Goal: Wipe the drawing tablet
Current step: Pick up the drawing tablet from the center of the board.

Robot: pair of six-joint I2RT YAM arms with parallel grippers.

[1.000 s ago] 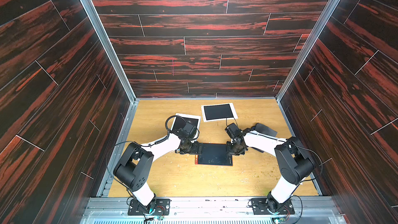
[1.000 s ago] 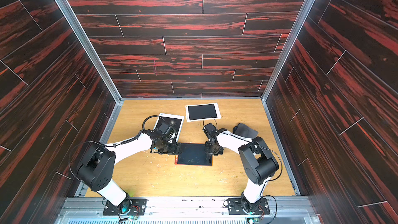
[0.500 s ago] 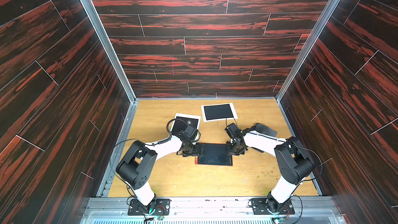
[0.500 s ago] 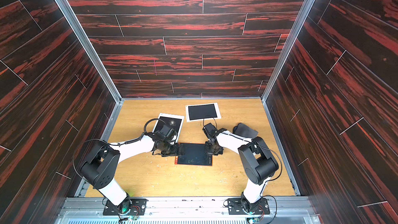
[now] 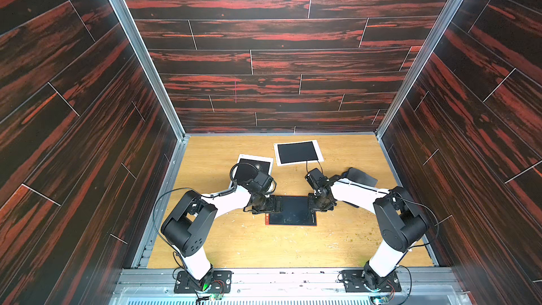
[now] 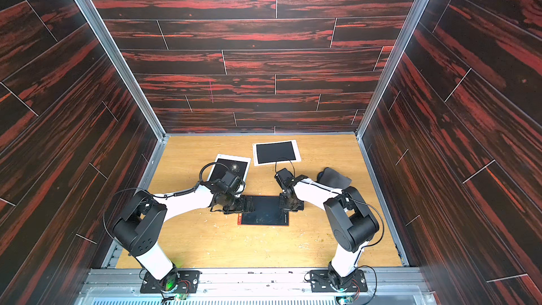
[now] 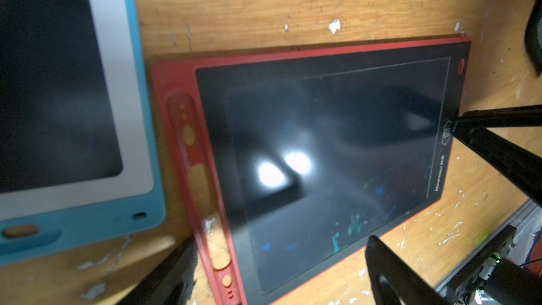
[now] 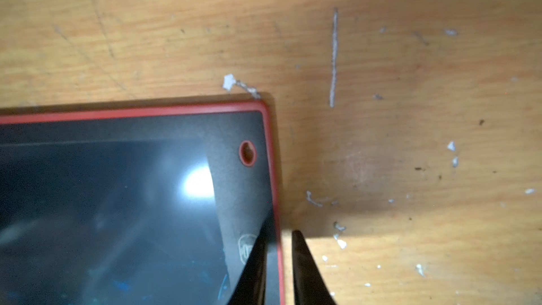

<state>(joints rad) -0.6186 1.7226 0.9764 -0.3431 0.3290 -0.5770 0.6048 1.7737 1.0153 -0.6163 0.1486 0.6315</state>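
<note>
The drawing tablet (image 5: 291, 214) (image 6: 264, 214) is red-framed with a black screen and lies flat mid-table. Faint blue and green marks (image 7: 352, 224) show on its screen (image 7: 322, 156). My left gripper (image 5: 274, 203) (image 6: 247, 203) (image 7: 280, 242) is open wide and low over the tablet's left end, holding nothing. My right gripper (image 5: 313, 205) (image 6: 286, 203) (image 8: 284, 224) points down at the right end (image 8: 117, 200). Its jaws stand a narrow gap apart, astride the red edge. One finger (image 8: 255, 259) is by the round icon on the bezel. The other finger (image 8: 308, 271) is over bare wood.
A blue-and-white tablet (image 5: 255, 167) (image 6: 231, 167) (image 7: 73, 112) lies just behind my left wrist. A white-framed tablet (image 5: 297, 152) (image 6: 275, 152) sits further back. A dark grey cloth (image 5: 362, 176) (image 6: 334, 177) lies behind my right arm. The wooden table (image 5: 264, 244) is flecked with white chips.
The left arm has shifted slightly to the right. Both grippers remain at the tablet's two ends, and the tablet has not moved.
</note>
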